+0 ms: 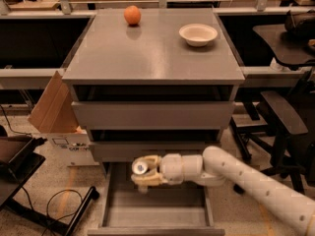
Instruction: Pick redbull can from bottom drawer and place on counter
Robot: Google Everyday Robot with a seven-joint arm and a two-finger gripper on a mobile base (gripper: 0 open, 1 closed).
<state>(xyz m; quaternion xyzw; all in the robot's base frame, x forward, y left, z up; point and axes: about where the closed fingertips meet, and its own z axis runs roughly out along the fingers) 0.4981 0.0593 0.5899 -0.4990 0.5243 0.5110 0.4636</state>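
Above the open bottom drawer (155,208), a wide, shallow grey tray pulled out at the foot of the cabinet: one slim redbull can (140,167). Its shiny silver top is turned toward the camera and its body is mostly hidden. It is held clear of the drawer floor, level with the lower edge of the middle drawer front, so it appears to be out of the tray rather than resting in it.

Gripper (138,173): beige two-finger unit on a white perforated arm entering from the lower right. The jaws are closed on the can, one finger on either side, with the can standing roughly upright in the grasp. That hold likely comes from reaching low into a shallow tray beneath the upper drawers.

Counter (152,58): flat grey cabinet top, the destination. It carries a round orange fruit (132,14) at back left and a shallow white bowl (198,34) at back right. The front half suits a set-down, well apart from both.

Judged stage: pick made, placement not yet done. The can needs carrying up past the two upper drawer fronts and keeping upright.
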